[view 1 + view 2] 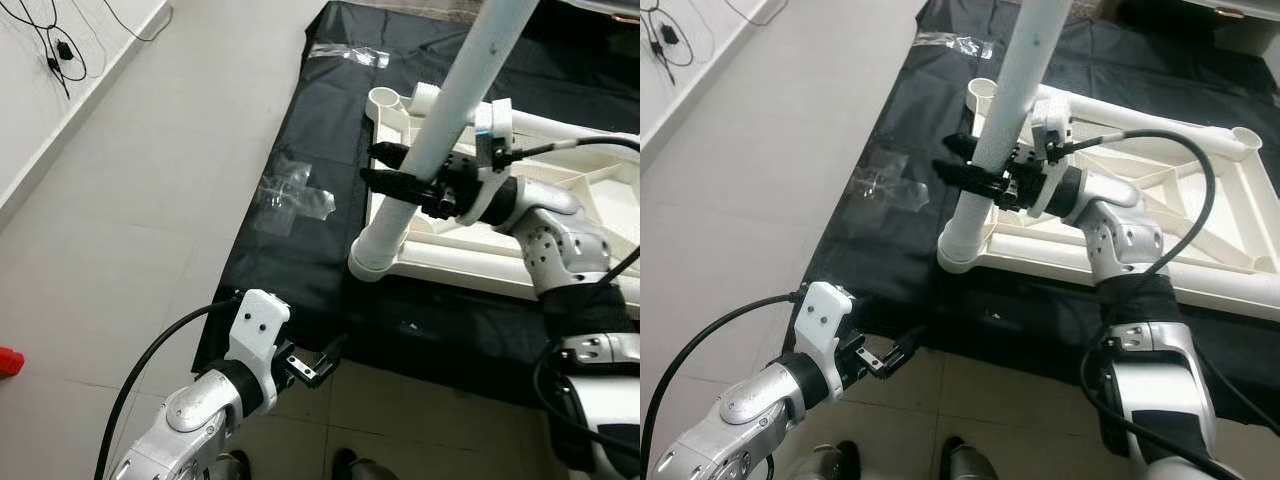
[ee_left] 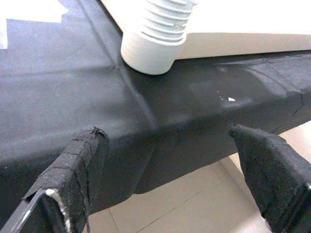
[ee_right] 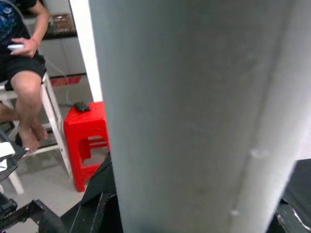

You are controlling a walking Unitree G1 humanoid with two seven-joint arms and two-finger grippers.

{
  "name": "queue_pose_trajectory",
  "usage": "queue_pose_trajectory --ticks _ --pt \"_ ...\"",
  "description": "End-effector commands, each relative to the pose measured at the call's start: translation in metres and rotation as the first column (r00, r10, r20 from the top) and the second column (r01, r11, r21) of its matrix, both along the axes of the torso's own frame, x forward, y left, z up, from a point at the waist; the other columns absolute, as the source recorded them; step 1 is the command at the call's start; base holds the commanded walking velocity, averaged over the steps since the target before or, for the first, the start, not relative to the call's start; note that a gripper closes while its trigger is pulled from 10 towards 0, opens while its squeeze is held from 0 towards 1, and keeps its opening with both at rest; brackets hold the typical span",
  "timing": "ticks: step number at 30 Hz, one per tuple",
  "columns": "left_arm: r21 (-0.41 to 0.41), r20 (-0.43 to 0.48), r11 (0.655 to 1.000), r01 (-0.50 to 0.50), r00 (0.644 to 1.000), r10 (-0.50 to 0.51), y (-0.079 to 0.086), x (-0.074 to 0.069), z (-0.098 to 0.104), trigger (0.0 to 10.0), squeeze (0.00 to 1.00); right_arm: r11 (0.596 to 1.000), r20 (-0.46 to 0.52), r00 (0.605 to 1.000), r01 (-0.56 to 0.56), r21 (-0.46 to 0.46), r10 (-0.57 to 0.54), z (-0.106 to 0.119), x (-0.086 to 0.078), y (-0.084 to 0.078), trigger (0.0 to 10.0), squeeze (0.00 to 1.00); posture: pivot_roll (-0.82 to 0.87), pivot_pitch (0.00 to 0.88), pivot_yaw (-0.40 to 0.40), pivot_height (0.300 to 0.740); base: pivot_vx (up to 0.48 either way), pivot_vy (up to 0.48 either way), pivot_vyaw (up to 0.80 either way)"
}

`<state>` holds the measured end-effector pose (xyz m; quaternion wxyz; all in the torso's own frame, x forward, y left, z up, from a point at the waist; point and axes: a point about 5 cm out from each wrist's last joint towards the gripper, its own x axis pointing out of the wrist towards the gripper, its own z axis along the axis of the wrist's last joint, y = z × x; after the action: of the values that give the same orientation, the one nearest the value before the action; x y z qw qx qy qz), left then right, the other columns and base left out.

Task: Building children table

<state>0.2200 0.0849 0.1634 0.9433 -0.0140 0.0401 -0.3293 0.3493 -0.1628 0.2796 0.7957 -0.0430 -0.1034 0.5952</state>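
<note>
At the near edge of the black-draped platform, the left gripper waits with fingers spread and empty, seemingly in reserve. Beyond it, the right gripper clenches the white table leg, holding it nearly upright, its threaded foot seated in the near-left corner socket of the upturned white tabletop, apparently for screwing home.

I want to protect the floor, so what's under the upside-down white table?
A black cloth lies under the white table top, draped over a raised platform, with clear plastic wrap on it beside the table. What lies beneath the cloth is covered.
</note>
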Motion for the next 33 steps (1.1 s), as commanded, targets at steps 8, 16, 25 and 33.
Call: queue_pose_trajectory --ticks 8,16,25,33 --pt "0.006 -0.005 1.0 0.01 1.0 -0.01 -0.003 -0.005 0.002 10.0 0.0 0.946 -0.29 0.942 -0.237 -0.222 0.168 -0.078 -0.003 0.027 10.0 0.0 0.14 0.332 -0.1 0.74 0.0 0.0 0.0" --pt "0.009 -0.006 1.0 0.006 1.0 -0.006 -0.002 -0.006 0.003 10.0 0.0 0.965 -0.271 0.947 -0.219 -0.145 0.174 -0.069 0.008 0.036 10.0 0.0 0.14 0.341 -0.105 0.74 0.0 0.0 0.0" --pt "0.009 -0.009 1.0 0.001 1.0 -0.001 -0.003 -0.005 0.002 10.0 0.0 0.993 -0.224 0.973 -0.069 -0.094 0.047 -0.064 0.016 0.027 10.0 0.0 0.14 0.335 -0.106 0.74 0.0 0.0 0.0" --pt "0.006 -0.006 1.0 0.004 1.0 -0.004 -0.004 -0.004 0.001 10.0 0.0 0.996 -0.187 0.981 0.046 -0.072 -0.059 -0.072 0.008 0.009 10.0 0.0 0.13 0.323 -0.099 0.74 0.0 0.0 0.0"
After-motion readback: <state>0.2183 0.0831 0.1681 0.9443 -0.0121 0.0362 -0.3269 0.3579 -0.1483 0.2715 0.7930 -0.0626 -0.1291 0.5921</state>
